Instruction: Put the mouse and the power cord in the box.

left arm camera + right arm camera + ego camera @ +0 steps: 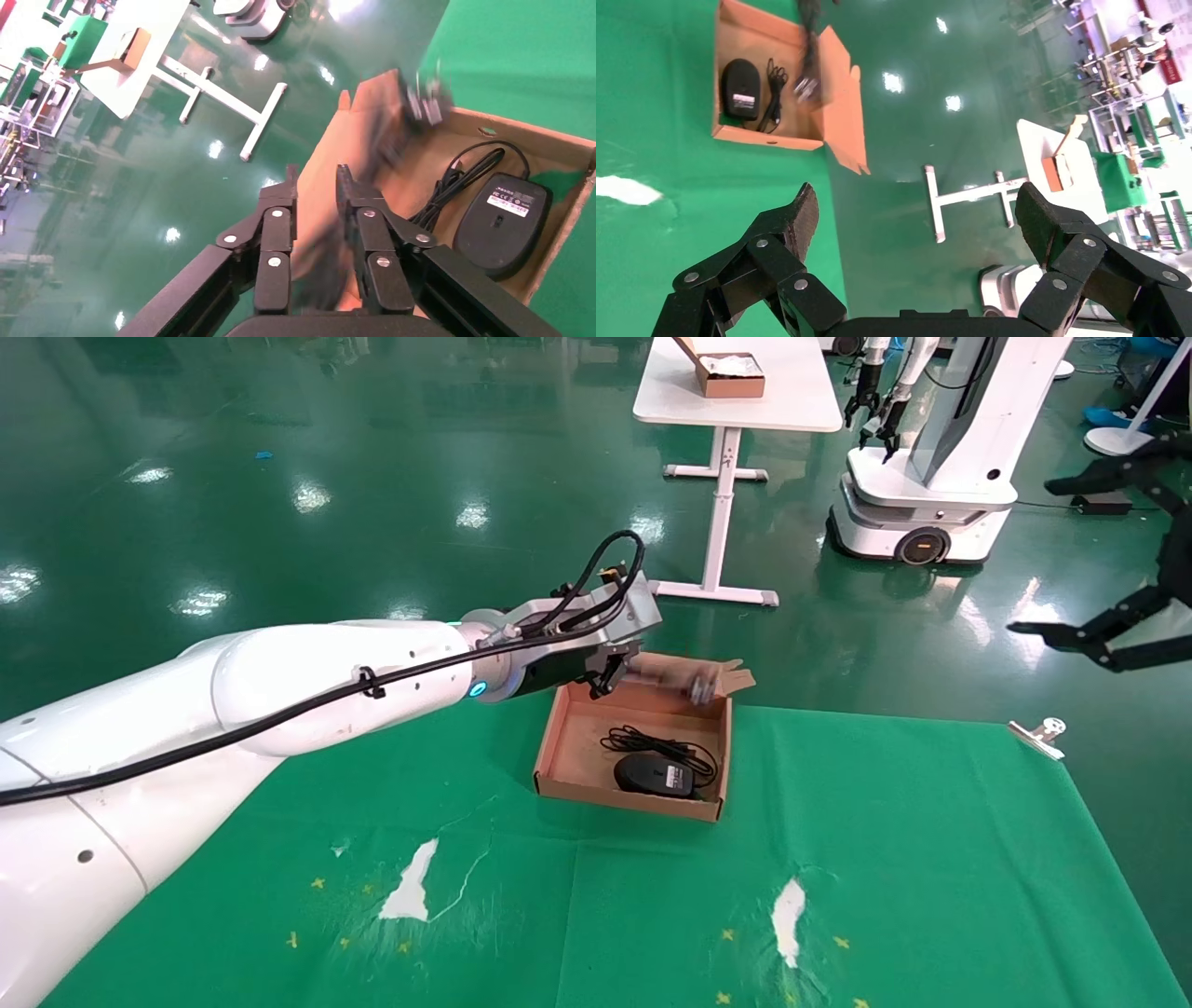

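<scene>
1. My left gripper (pixel 610 674) hovered over the far left corner of the box (pixel 559 768). Its fingers (pixel 275 232) stood close together with a narrow gap, opening, with the blurred power cord falling free of them.
2. The power cord appeared as a motion-blurred streak running from near that gripper across the far wall of the box, its pronged plug (pixel 427 104) at one end above the lid flap (pixel 736 678). Whether it touched the box could not be told.
3. The mouse (pixel 654 773) lay inside the box near the front wall, with its thin cable (pixel 659 745) bunched just behind it on the box floor.
4. The box rested open on a green cloth (pixel 885 859) that covered my work surface. The cloth showed two white worn patches (pixel 410 889) and small yellow marks (pixel 318 883) toward my side, and a metal clip (pixel 1041 736) at its far right edge.
5. My right gripper (pixel 1099 640) hung well to the right, beyond the cloth's edge, with its fingers (pixel 793 223) spread wide and nothing between them.
6. The room had a glossy green floor (pixel 279 477) mirroring ceiling lights. A white table (pixel 736 402) stood beyond, bearing a small cardboard box with white contents (pixel 728 372), and a second white wheeled robot (pixel 931 477) stood beside it.
</scene>
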Action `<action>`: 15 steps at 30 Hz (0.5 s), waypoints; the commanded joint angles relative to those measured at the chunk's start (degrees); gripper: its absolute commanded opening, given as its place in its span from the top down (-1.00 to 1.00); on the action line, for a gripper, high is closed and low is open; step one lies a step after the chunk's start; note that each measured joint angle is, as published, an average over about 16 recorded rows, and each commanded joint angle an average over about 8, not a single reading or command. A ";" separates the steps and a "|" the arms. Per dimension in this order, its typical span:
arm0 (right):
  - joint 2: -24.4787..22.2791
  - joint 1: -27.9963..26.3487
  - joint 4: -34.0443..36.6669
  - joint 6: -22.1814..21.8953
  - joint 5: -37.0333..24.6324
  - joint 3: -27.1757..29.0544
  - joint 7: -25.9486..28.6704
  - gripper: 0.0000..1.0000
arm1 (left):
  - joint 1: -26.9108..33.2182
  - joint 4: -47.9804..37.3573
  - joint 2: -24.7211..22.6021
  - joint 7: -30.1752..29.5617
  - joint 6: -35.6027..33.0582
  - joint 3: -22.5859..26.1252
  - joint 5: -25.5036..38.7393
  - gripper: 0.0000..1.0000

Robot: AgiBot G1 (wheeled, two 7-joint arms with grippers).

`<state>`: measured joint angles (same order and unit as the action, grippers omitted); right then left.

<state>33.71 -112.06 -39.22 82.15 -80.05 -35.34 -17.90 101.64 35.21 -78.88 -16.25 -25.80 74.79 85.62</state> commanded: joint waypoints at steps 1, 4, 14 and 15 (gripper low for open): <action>-0.43 0.80 -1.30 -0.16 0.32 0.08 0.66 -1.00 | 0.16 0.23 -0.05 -0.37 0.48 0.79 -0.05 -1.00; -0.23 0.61 -0.81 -0.25 0.32 0.11 0.42 -1.00 | 0.01 0.27 0.14 -0.22 0.10 0.24 -0.23 -1.00; 0.03 6.05 -4.33 0.20 4.53 2.25 3.45 -1.00 | -4.80 4.82 5.40 0.50 -7.14 -6.94 -5.47 -1.00; 0.05 6.90 -4.90 0.26 5.17 2.58 3.93 -1.00 | -5.48 5.47 6.14 0.60 -8.15 -7.94 -6.20 -1.00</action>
<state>33.76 -105.18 -44.11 82.41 -74.89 -32.77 -13.98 96.18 40.67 -72.75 -15.66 -33.93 66.86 79.43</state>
